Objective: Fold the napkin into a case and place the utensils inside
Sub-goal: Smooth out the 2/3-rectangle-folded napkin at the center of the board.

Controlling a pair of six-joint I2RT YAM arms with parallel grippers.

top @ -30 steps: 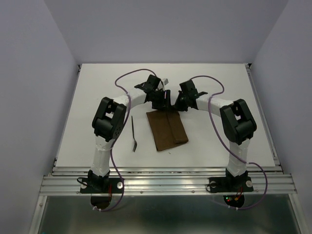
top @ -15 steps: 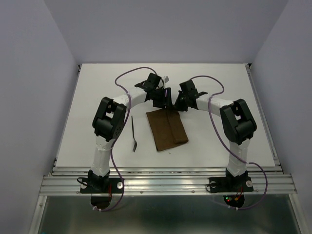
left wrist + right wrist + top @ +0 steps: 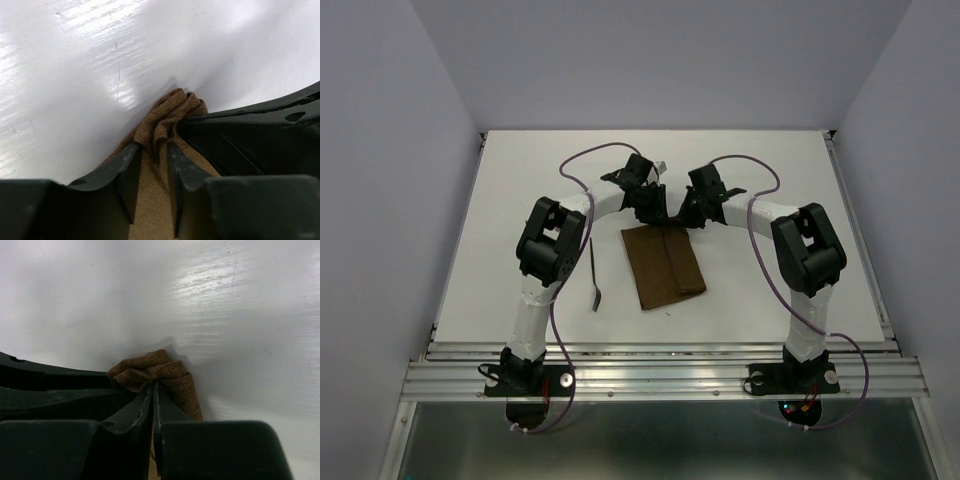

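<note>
Flat on the white table [image 3: 770,190], midway between the two arms: the dark brown napkin [image 3: 663,268], folded to a rectangle with its long side running away from the bases and a crease down its length. Both arms bent inward over its far edge, their heads close together there.

Right gripper [image 3: 154,390] — pressed fully together, no gap between the fingers, a bunched bit of the cloth's edge caught at the tips. Small puckered pleats just ahead of the pinch.

Left gripper [image 3: 152,150] — narrow, fingers [image 3: 127,172] a little apart, one on each side of a raised pleat of the same bunched edge. Cannot tell whether that pleat is squeezed or only straddled. Just to the right in the left wrist view, the dark body of the other gripper, against the cloth.

Left of the napkin and apart from it, bare on the table: one slim dark utensil [image 3: 593,275], lying lengthwise, widened head toward the near edge.
</note>
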